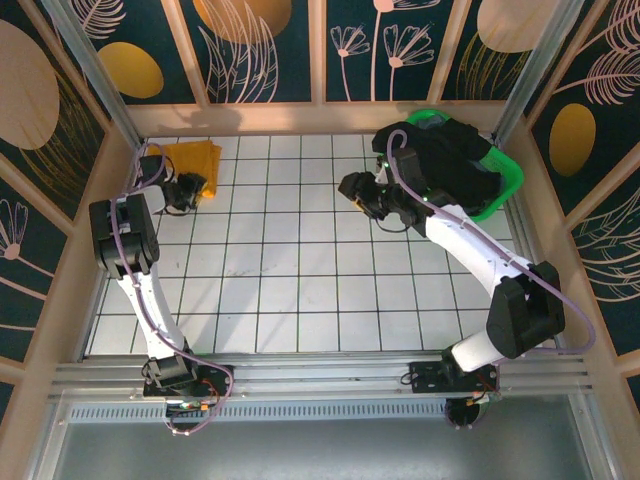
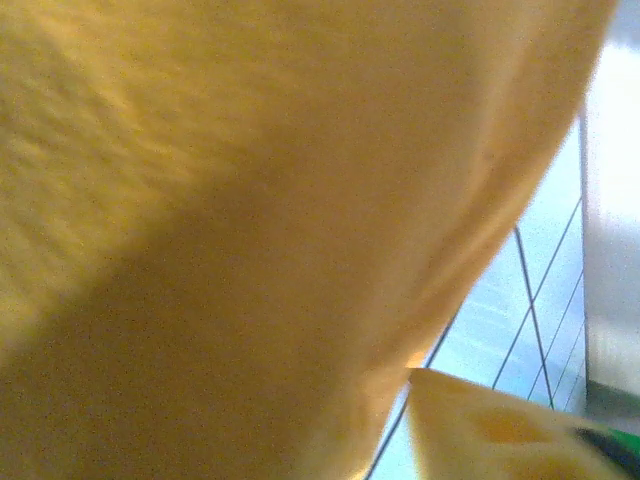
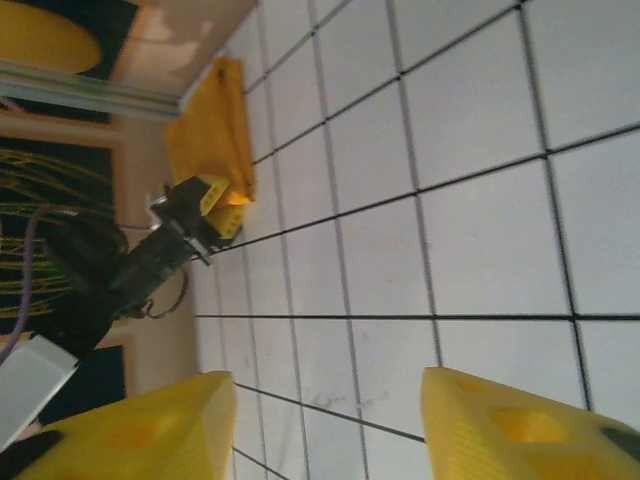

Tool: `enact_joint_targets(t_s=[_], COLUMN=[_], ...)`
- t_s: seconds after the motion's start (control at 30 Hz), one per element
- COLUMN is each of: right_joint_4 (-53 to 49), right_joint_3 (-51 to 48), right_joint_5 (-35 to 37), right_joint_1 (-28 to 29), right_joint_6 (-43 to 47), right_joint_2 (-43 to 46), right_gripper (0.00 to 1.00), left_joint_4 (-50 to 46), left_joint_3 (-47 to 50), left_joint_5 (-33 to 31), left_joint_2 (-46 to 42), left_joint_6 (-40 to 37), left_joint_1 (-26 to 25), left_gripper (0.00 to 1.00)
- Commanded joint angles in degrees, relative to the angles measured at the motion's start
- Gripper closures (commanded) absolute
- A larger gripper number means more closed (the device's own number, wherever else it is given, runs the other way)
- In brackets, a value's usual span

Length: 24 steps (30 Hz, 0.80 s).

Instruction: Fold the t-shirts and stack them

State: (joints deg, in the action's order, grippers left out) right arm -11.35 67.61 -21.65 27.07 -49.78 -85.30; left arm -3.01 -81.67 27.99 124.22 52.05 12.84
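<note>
Yellow shirt (image 1: 190, 158): folded, far-left corner of tabletop (image 1: 300, 290); left jaws at its edge, state unclear.
Black shirt (image 1: 465, 170): heaped in basket (image 1: 508, 185); right jaws open, empty, near.
Risk: left jaws snag a layer withdrawing, undoing the fold.

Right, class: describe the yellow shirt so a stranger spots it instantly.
Find the white tiled table, then its far left corner. The yellow shirt lies there in a small bundle. Unlike the black shirt in the green basket far right, it is bright mustard.
</note>
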Motion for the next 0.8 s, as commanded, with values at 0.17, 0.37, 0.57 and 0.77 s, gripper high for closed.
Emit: enact_joint_targets(t_s=[0.17,0.37,0.57,0.77], right_joint_4=[13.3,12.3,-12.0,27.4], right_joint_3=[0.9,5.7,16.5,-24.6], right_joint_5=[-5.0,-7.4,21.5,47.2], right_joint_1=[-3.2,-12.9,-15.6,-17.2], right_joint_6=[-1.2,-0.4,12.4,28.3], right_joint_2=[1.5,1.3,4.2,21.8], right_gripper=[0.01,0.01,0.01,0.01], left_joint_4=[-2.0,-6.6,-13.8,7.0], left_joint_3=[10.1,16.8,23.4,42.8], left_joint_5=[-8.6,-22.6,-51.0,-55.5], left_joint_2=[-24.8,-42.0,-54.3,-58.9], left_joint_6=[1.6,1.6,-3.5,-34.7], left_joint_1=[-2.9,-7.7,-8.5,-8.5], left_gripper=[0.01,0.01,0.01,0.01])
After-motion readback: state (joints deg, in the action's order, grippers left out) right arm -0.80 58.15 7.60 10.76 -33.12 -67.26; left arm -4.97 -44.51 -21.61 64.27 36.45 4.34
